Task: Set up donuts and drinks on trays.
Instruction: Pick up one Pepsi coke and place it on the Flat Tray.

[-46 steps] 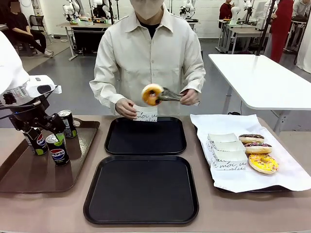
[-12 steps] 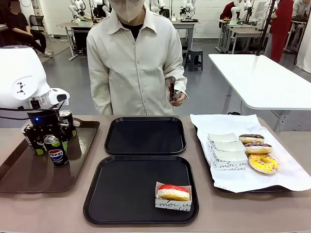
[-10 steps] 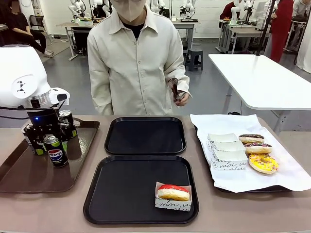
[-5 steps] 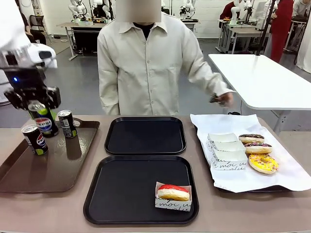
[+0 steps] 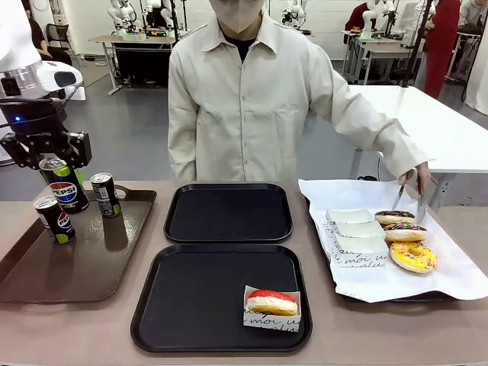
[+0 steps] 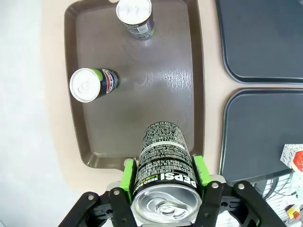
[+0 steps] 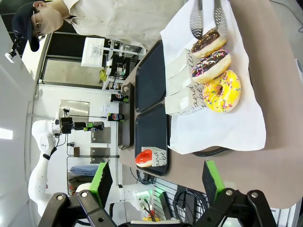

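- can: its top's tucked behind the left gripper up front
- donut: chopped by the left wrist shot's edge, just a red sliver
- tongs: handles run off the top
- box script: too tiny to read

This is a big open-plan laboratory hall. A smooth grey floor stretches back to workbenches crowded with equipment along the top of the front view, and a plain white worktable stands at the right.
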Robot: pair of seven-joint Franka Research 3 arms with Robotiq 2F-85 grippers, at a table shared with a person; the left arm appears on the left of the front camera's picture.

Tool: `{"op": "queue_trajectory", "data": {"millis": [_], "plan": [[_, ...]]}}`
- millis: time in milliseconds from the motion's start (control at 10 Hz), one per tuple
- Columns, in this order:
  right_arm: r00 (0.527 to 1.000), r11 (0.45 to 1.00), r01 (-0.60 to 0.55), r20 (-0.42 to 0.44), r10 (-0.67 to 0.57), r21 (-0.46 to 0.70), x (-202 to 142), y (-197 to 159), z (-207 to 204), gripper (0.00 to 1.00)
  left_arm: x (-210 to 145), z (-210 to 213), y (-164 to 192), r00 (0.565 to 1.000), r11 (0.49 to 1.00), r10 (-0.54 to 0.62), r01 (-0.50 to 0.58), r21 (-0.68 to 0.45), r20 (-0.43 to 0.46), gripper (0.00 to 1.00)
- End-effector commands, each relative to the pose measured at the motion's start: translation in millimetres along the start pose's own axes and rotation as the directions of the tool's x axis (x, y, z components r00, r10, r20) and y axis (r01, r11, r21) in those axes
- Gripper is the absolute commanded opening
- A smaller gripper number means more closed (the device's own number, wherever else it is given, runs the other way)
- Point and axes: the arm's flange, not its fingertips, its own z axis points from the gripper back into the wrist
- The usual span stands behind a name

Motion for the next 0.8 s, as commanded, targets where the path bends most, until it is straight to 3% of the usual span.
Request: {"op": "queue_trajectory", "data": {"millis": [0, 300, 700], "plan": [[1.0, 1.0, -0.011, 0.001, 0.011, 0.019, -1.0, -1.2, 0.8, 1.0, -0.8, 2.2, 0.1, 1.0, 1.0, 0.0, 0.0, 0.0, 0.005, 0.58], [1.0, 1.0, -0.011, 0.001, 0.011, 0.019, -1.0, -1.2, 0.8, 1.0, -33.3, -17.9, -69.6, 0.985, 0.985, -0.17, 0.17, 0.0, 0.034, 0.58], [1.0, 1.0, -0.011, 0.001, 0.011, 0.019, -1.0, -1.2, 0.8, 1.0, -76.8, -43.8, -162.0, 0.948, 0.947, -0.319, 0.319, -0.025, -0.014, 0.58]]}}
